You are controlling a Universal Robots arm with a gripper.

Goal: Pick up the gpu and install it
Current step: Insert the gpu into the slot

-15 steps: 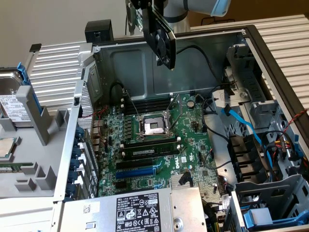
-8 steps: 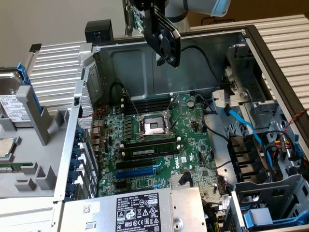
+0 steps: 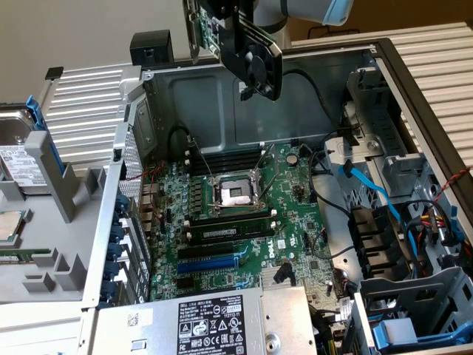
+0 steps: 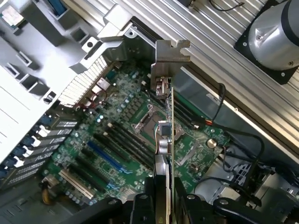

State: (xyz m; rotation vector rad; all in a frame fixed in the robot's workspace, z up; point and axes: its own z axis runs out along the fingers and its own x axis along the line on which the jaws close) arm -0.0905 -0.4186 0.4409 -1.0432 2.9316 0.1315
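Observation:
The gpu [image 3: 255,63] hangs high above the open computer case, its glossy black shroud with a round fan facing the exterior view's right and its green card [image 3: 209,26] behind it. My gripper [image 3: 225,16] is shut on it from above. In the wrist view the gpu [image 4: 167,135] shows edge-on between my gripper's [image 4: 164,207] two black fingers, with its silver end bracket [image 4: 172,51] at the far end. Below lies the green motherboard [image 4: 117,135] with a blue slot [image 4: 105,156]; the same board [image 3: 295,214] and blue slot [image 3: 211,262] also appear in the exterior view.
A bare CPU socket [image 3: 236,194] and black memory sticks [image 3: 229,231] sit mid-board. A power supply [image 3: 199,322] lies at the front, blue cables [image 3: 369,185] and a drive cage [image 3: 414,310] at the exterior view's right, a hard drive [image 3: 18,159] at its left.

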